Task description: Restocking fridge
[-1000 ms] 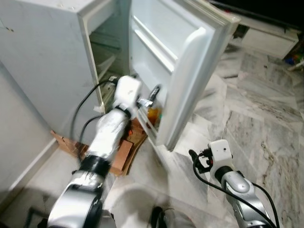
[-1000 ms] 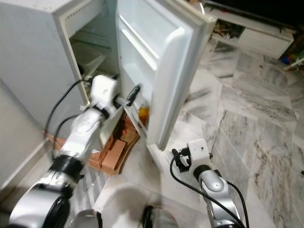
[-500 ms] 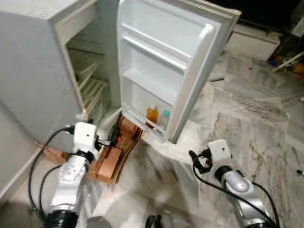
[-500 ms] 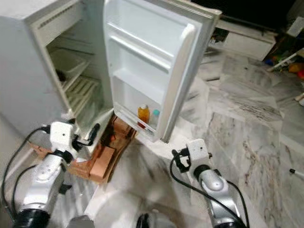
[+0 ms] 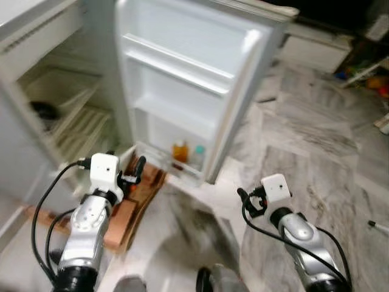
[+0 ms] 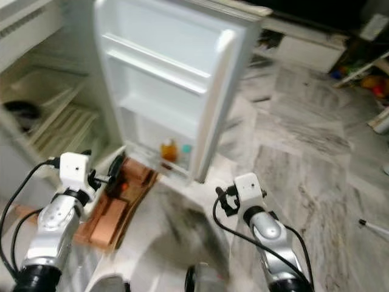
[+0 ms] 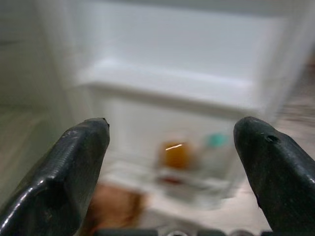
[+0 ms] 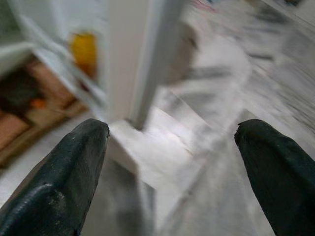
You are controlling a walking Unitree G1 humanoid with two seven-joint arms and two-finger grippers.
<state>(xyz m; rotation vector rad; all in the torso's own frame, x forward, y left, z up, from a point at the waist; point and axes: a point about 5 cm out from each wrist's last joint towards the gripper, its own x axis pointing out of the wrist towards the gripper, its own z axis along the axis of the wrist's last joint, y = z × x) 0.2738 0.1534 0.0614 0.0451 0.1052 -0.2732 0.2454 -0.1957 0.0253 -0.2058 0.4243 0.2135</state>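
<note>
1. The fridge (image 5: 36, 115) stands open, its door (image 5: 188, 79) swung wide. An orange bottle (image 5: 180, 151) and a teal-capped bottle (image 5: 197, 156) sit side by side in the lowest door shelf.
2. The left gripper (image 7: 172, 162) has its jaws spread wide and empty; both bottles lie straight ahead between them, well apart from the tips.
3. The right gripper (image 8: 172, 162) is likewise spread and empty, with the door's lower edge ahead of its jaws and the marble floor (image 5: 316, 140) beyond.
4. Nothing to stock is held, so the robot likely has to fetch items.
5. Risks: the views are blurred, so a turn could knock an arm against the door, or a foot could catch the brown boards (image 5: 130, 198) just below the left jaws.
</note>
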